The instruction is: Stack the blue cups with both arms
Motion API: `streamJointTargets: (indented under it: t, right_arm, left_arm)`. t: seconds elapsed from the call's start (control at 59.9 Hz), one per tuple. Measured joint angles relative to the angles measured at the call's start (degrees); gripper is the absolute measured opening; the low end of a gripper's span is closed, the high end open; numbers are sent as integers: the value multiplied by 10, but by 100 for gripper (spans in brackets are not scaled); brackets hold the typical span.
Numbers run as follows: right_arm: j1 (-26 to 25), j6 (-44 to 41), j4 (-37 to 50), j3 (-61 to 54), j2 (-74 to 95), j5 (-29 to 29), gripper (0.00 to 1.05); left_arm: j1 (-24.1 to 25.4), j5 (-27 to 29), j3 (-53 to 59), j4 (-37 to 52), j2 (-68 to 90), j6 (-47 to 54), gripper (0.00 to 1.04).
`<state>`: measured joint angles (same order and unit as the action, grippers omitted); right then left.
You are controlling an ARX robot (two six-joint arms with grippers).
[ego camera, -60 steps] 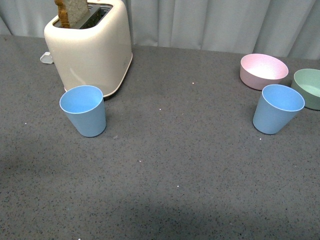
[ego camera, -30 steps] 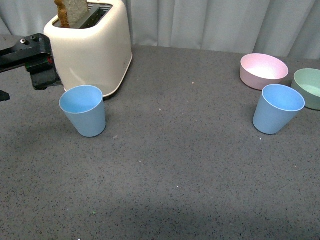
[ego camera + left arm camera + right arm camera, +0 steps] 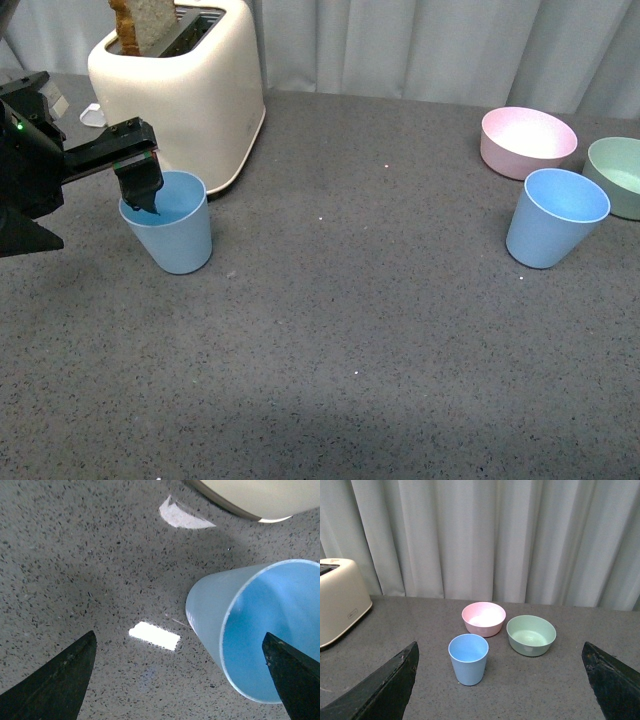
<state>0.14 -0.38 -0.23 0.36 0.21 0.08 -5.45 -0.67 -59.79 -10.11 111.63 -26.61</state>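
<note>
Two light-blue cups stand upright on the grey table. The left cup (image 3: 172, 228) is just in front of the toaster, and it fills the corner of the left wrist view (image 3: 260, 630). My left gripper (image 3: 105, 225) is open at this cup: one finger (image 3: 142, 185) hangs over its mouth, the other is outside it, so the near wall lies between the jaws (image 3: 179, 633). The right cup (image 3: 555, 218) stands alone by the bowls. My right gripper (image 3: 499, 643) is open, well back from that cup (image 3: 468, 659) and above the table; it does not show in the front view.
A cream toaster (image 3: 185, 95) with a slice of toast (image 3: 140, 25) stands behind the left cup. A pink bowl (image 3: 527, 140) and a green bowl (image 3: 618, 175) sit behind and beside the right cup. A small white object (image 3: 92, 115) lies left of the toaster. Curtains close the back.
My left arm has come in from the left and moved right and down to the left cup; one finger now hangs over its mouth. Both cups stand where they were.
</note>
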Motion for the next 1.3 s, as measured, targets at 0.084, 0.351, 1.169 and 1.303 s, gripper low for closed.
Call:
streamJointTargets:
  t: [0.084, 0.351, 1.169, 1.303]
  right_arm:
    - [0, 0, 0, 0, 0, 0, 95]
    - [0, 0, 0, 0, 0, 0, 95]
    - [0, 0, 0, 0, 0, 0, 95]
    - [0, 0, 0, 0, 0, 0, 95]
  left_arm:
    - [-2, 1, -11, -2, 11, -3, 84]
    - [-6, -29, -43, -54, 31, -6, 40]
    - [-151, -14, -157, -95, 70, -43, 4]
    - [-193, -5, -205, -120, 115, -59, 4]
